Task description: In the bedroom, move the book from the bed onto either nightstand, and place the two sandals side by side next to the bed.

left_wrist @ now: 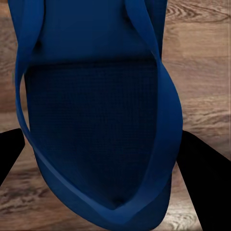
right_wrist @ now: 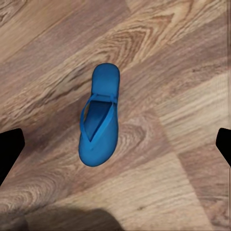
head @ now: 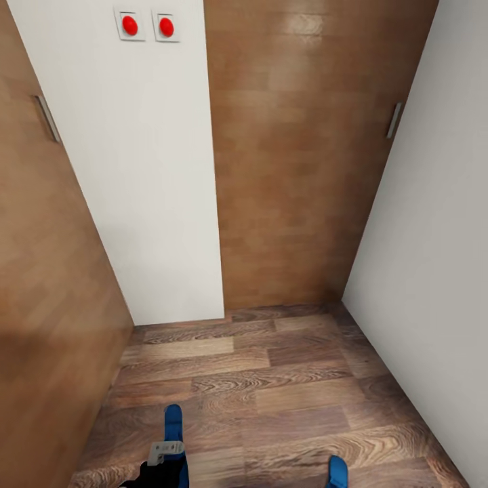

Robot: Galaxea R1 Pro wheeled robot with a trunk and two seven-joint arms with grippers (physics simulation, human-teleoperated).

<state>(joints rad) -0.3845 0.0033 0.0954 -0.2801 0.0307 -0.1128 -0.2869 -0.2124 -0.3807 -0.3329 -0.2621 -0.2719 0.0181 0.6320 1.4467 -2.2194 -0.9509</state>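
One blue sandal (left_wrist: 96, 120) sits between the left gripper's (left_wrist: 101, 159) dark fingers (left_wrist: 204, 168), one on each side of it close against its edges, so they appear to be pinching it, though actual contact is hard to confirm. In the head view this sandal (head: 174, 423) is at the bottom edge, above the wood-plank floor (head: 271, 379), with the left gripper (head: 165, 455) over its lower part. The second sandal (right_wrist: 99, 118) lies flat on the floor, strap side up, well apart from the first; its tip (head: 336, 470) peeks in at the head view's lower right. The right gripper (right_wrist: 115, 149) hangs above it with fingers (right_wrist: 9, 151) spread wide, touching nothing. Ahead stand a white wall (head: 135, 169) carrying two red-buttoned switch plates (head: 147, 26), and brown wooden doors (head: 298, 149) with slim handles.
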